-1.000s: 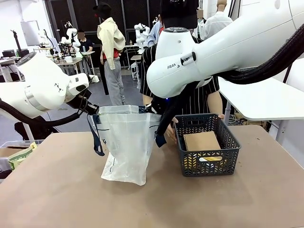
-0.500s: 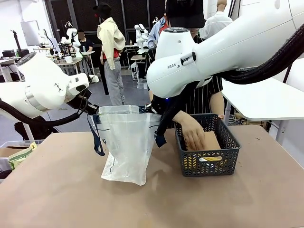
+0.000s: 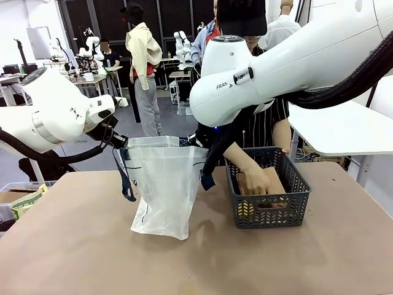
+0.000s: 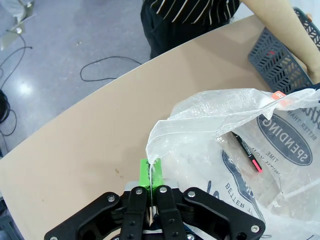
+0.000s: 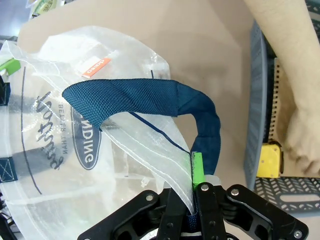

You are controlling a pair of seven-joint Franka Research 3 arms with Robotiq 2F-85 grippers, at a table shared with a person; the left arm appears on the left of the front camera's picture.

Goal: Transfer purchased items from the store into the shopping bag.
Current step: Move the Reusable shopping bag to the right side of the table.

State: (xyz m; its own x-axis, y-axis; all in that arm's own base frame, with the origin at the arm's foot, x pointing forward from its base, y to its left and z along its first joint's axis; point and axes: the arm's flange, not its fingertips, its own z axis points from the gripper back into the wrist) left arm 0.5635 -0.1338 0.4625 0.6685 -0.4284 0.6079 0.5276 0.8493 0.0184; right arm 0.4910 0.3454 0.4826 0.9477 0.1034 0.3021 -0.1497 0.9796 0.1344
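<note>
The left arm comes in from the left side, with its wrist turned toward the middle. The left gripper has its jaws pressed together, and the green pads pinch the thin rim of the bag. The right arm reaches across from the right side, with its large joint high and its wrist pointing down. The right gripper is closed too and pinches the opposite rim. Both grippers are at about the same height.
</note>
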